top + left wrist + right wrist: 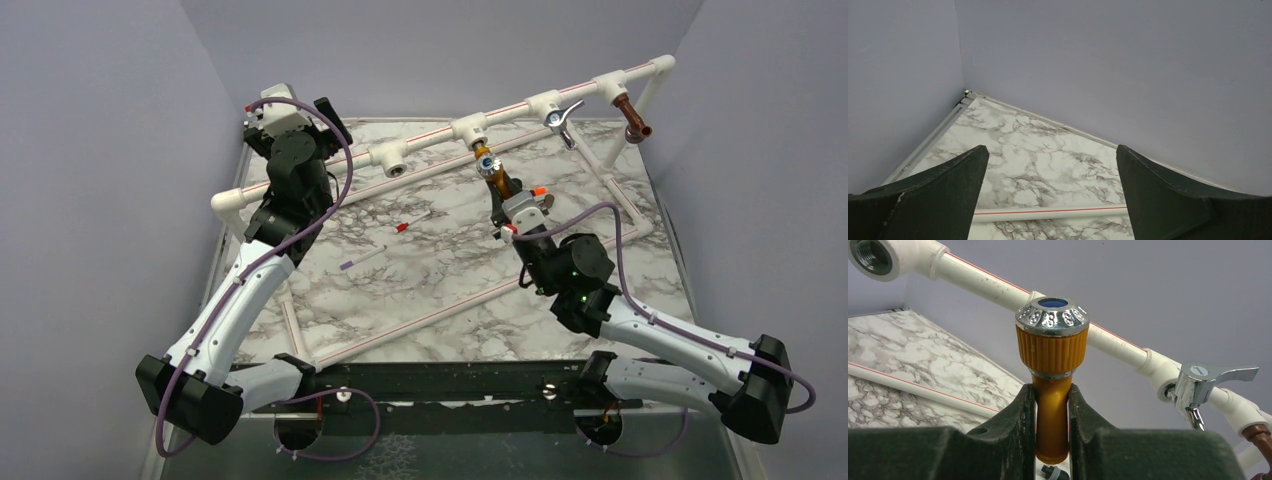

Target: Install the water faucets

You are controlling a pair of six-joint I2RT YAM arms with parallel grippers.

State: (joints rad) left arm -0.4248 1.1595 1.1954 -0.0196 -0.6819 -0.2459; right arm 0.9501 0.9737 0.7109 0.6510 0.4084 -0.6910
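Top: right pincer [498, 196] pinches the mustard-yellow faucet [488, 165] by its stem, knob just past the tips and close under a tee [470, 128], likely to seat it there; three faucets counted (chrome faucet [562, 118] and copper-brown faucet [632, 118] hang from tees to that pincer's right), four tees, one bare tee [397, 165] to its left. Left wrist: left pincer [1052, 150] spread wide, holding nothing, facing the table [1013, 145] corner (parked, I'd judge). Right wrist: jaws pressed on the stem below the ribbed collar, leaving the knob free.

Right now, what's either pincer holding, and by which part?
Right pincer grips the mustard-yellow faucet by its stem below the knob; left pincer holds nothing.
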